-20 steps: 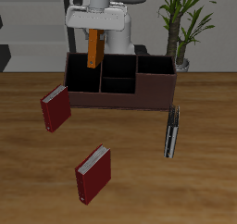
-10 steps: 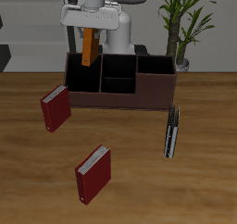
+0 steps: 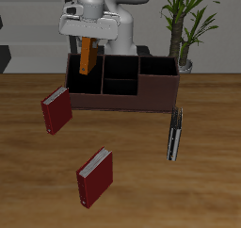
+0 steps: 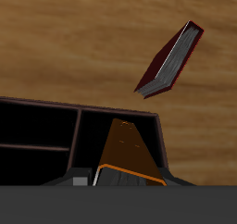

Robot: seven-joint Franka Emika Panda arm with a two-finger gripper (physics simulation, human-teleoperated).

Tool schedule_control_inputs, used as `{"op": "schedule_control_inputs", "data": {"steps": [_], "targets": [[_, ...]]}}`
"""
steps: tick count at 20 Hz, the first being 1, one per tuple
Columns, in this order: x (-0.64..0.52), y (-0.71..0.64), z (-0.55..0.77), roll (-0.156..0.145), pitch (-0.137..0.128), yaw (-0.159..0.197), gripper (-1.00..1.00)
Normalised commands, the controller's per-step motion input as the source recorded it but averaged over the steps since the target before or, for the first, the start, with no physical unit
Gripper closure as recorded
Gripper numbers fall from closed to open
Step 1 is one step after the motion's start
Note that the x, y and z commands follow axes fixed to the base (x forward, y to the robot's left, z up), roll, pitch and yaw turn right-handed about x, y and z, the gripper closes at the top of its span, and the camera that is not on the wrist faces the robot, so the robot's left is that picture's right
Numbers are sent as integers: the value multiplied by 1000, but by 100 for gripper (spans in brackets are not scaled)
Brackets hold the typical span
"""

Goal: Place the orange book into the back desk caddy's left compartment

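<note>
Gripper (image 3: 88, 36) is clenching the orange book (image 3: 88, 57) by its top, long axis near-vertical w/ slight tilt, hanging just above the left compartment (image 3: 85, 79) of the back desk caddy (image 3: 120, 98); drop path looking straight down.

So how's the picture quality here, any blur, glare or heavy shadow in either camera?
Exterior view: even, soft light, no glare; coarse and low in detail, the orange book readable. Wrist view: the back desk caddy cells are nearly black inside, the nearby dark red book looks large and skewed, and the gripper is a dim band.
</note>
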Motion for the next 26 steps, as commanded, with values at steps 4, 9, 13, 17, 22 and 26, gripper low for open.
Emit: {"op": "schedule_control_inputs", "data": {"steps": [4,9,13,17,22,26], "targets": [[85,15,-320,11,47,-29,100],[12,49,-236,9,24,-18,100],[60,-25,-360,6,51,-32,100],[44,-54,-396,-7,54,-20,100],[64,-8,-389,3,49,5,100],[84,14,-323,13,49,-2,100]]}}
